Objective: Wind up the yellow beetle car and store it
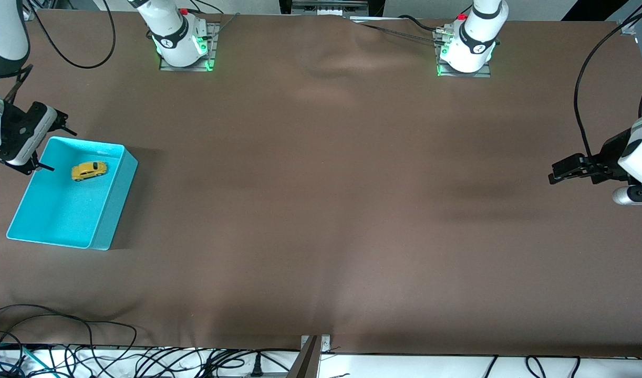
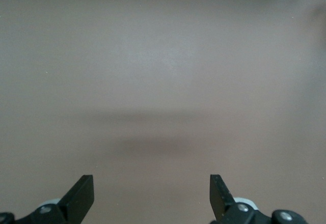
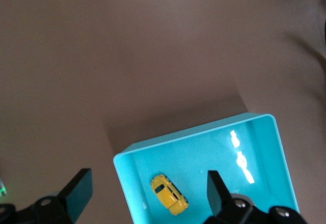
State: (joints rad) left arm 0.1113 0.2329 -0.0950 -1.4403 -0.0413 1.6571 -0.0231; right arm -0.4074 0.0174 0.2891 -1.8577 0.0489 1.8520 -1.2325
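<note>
The yellow beetle car (image 1: 89, 170) lies on its wheels inside the turquoise bin (image 1: 112, 210), close to the bin's wall nearest the robots' bases. It also shows in the right wrist view (image 3: 169, 194) inside the bin (image 3: 204, 132). My right gripper (image 1: 55, 147) is open and empty, up in the air over the bin's edge at the right arm's end of the table; its jaws stand wide apart in the right wrist view (image 3: 147, 193). My left gripper (image 1: 560, 173) is open and empty, held over bare table at the left arm's end (image 2: 152, 193).
The brown table cloth (image 1: 321, 210) covers the whole table. Cables (image 1: 79, 352) lie along the table edge nearest the front camera. The two arm bases (image 1: 182, 47) stand at the edge farthest from that camera.
</note>
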